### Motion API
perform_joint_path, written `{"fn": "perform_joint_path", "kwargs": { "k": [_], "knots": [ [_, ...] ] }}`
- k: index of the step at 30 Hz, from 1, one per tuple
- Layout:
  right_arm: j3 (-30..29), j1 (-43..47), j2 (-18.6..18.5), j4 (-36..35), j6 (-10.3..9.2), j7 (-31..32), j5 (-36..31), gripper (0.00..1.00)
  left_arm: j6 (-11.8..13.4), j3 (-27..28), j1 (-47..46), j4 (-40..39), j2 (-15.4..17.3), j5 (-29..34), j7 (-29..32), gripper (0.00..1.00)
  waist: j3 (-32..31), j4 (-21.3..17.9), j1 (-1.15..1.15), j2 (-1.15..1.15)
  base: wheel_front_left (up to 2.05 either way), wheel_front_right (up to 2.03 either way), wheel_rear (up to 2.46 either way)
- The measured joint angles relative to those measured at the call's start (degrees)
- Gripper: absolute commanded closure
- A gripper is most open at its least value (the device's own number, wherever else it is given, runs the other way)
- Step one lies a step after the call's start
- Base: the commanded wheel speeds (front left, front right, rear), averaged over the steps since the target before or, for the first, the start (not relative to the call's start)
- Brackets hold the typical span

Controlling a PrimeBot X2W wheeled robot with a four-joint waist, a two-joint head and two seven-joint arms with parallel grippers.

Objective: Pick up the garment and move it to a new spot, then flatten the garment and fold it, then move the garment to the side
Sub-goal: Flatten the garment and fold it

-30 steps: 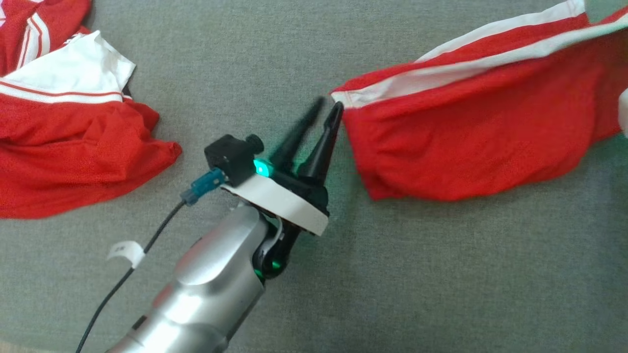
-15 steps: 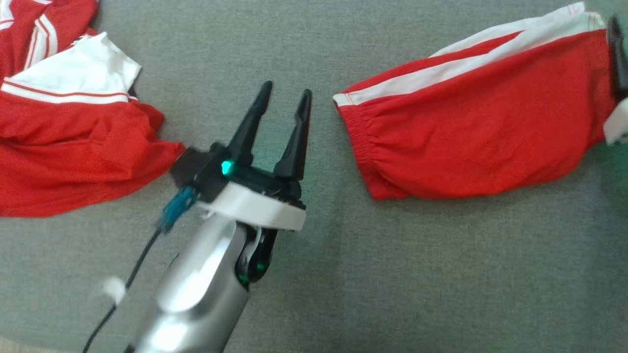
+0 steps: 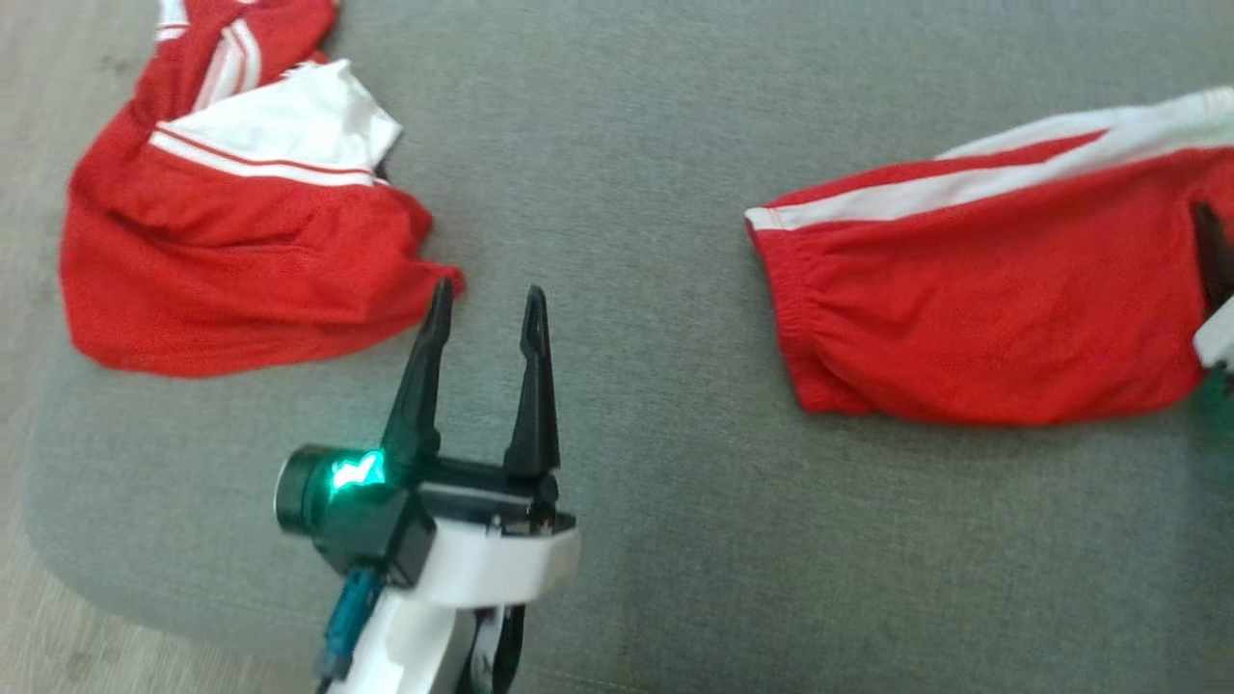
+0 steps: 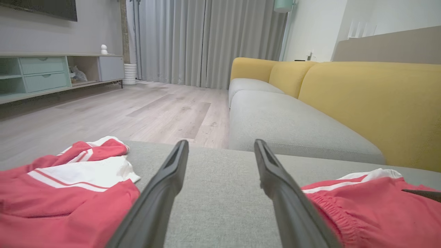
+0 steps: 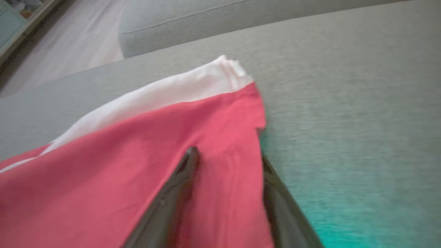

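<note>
The garment [image 3: 983, 299] is a pair of red shorts with a white side stripe, lying fairly flat on the right of the grey cushion [image 3: 627, 145]. My left gripper [image 3: 487, 289] hovers open and empty over bare cushion, left of the elastic waistband. In the left wrist view its fingers [image 4: 172, 179] point between the two red cloths, with the garment [image 4: 372, 206] at lower right. My right gripper [image 5: 228, 155] stands open astride the garment's [image 5: 120, 179] far edge, red fabric lying between its fingers. One of its dark fingers [image 3: 1209, 253] shows at the right border.
Another red and white garment [image 3: 241, 251] lies crumpled at the cushion's left end, close to my left gripper's tips. The cushion's rounded corner and wooden floor [image 3: 29, 241] are at left. A grey sofa seat with a yellow backrest [image 4: 361, 103] lies beyond.
Both grippers opened. My left gripper moved away from the waistband corner and drew back to the left and towards me. The garment settled onto the cushion. The head camera also shifted.
</note>
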Motion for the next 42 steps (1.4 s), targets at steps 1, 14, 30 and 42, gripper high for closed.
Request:
{"fn": "perform_joint_path", "kwargs": {
  "k": [1, 14, 30, 42],
  "knots": [
    [0.92, 0.79, -0.19, -0.68, 0.0, 0.48, 1.15, 1.0, 0.18, 0.02, 0.77, -0.15, 0.02, 0.48, 0.0, 0.0, -0.44, 0.33, 0.0, 0.0, 0.0, 0.0, 0.0],
    [5.32, 6.82, -6.57, 2.11, 0.0, -2.94, 1.38, 1.0, -0.9, 4.19, 5.43, -0.15, 0.2, 3.64, 0.01, 0.0, -5.36, -3.74, 0.0, 0.0, 0.0, 0.0, 0.0],
    [9.71, 3.07, -4.47, -12.2, 0.0, -0.32, 4.0, 1.0, -3.68, 3.79, 6.04, 2.99, 0.21, 3.81, 0.01, 0.0, -9.47, -9.18, 0.0, 0.0, 0.0, 0.0, 0.0],
    [13.67, 3.75, 11.74, -20.8, 0.0, 3.74, 7.6, 0.0, -3.6, 1.75, 6.45, 3.32, 0.22, 1.78, 0.01, 0.0, -11.05, -7.52, 0.01, 0.0, 0.0, 0.0, 0.0]
  ]
}}
